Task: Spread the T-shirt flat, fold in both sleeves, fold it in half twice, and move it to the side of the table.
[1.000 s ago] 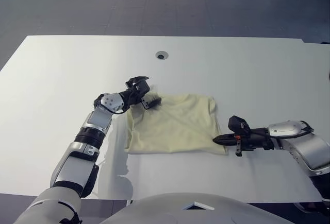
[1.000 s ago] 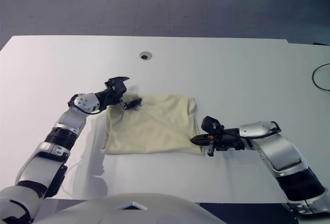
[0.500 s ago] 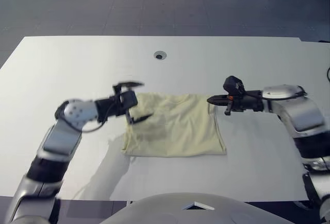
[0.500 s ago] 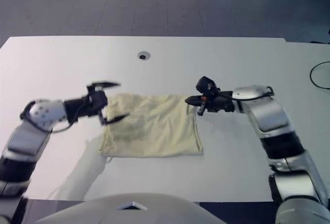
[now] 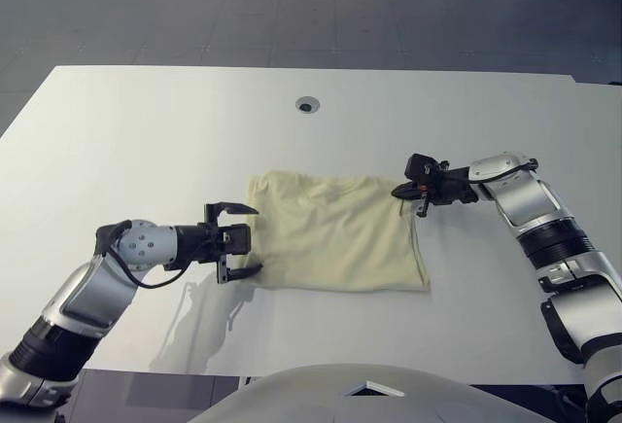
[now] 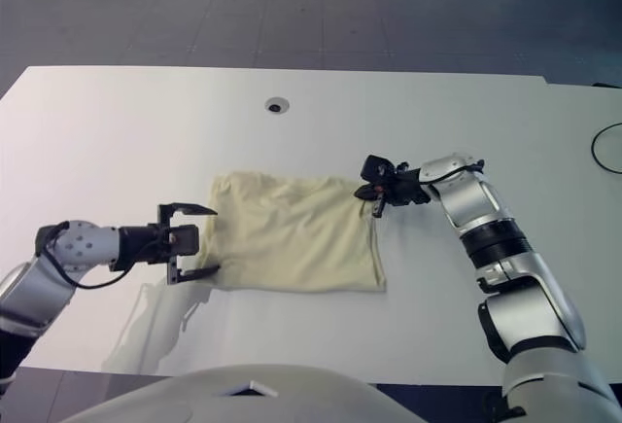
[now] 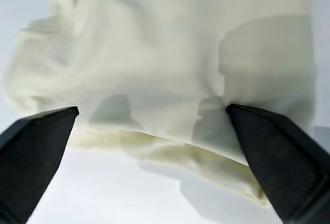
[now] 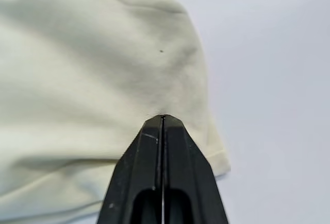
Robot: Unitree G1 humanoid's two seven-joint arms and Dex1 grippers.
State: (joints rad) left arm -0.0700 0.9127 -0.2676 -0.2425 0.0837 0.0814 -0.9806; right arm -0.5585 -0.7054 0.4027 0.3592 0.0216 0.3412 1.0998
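A pale yellow T-shirt (image 5: 335, 233) lies folded into a rough rectangle in the middle of the white table (image 5: 117, 141). My left gripper (image 5: 256, 239) is open just off the shirt's left edge near its front corner, one finger farther back along that edge and one nearer the front. In the left wrist view the two dark fingers (image 7: 36, 152) frame the rumpled hem (image 7: 170, 149). My right gripper (image 5: 400, 190) is shut at the shirt's far right corner. In the right wrist view its closed fingertips (image 8: 163, 121) rest against the fabric (image 8: 77, 64) close to the edge.
A small round cable hole (image 5: 306, 105) sits in the table behind the shirt. A black cable (image 6: 604, 146) loops at the table's right edge. Bare table surface lies on both sides of the shirt and in front of it; dark floor lies beyond.
My left gripper left the shirt's far left corner and came back to the front left edge. My right gripper went from the near right corner to the far right corner, staying shut.
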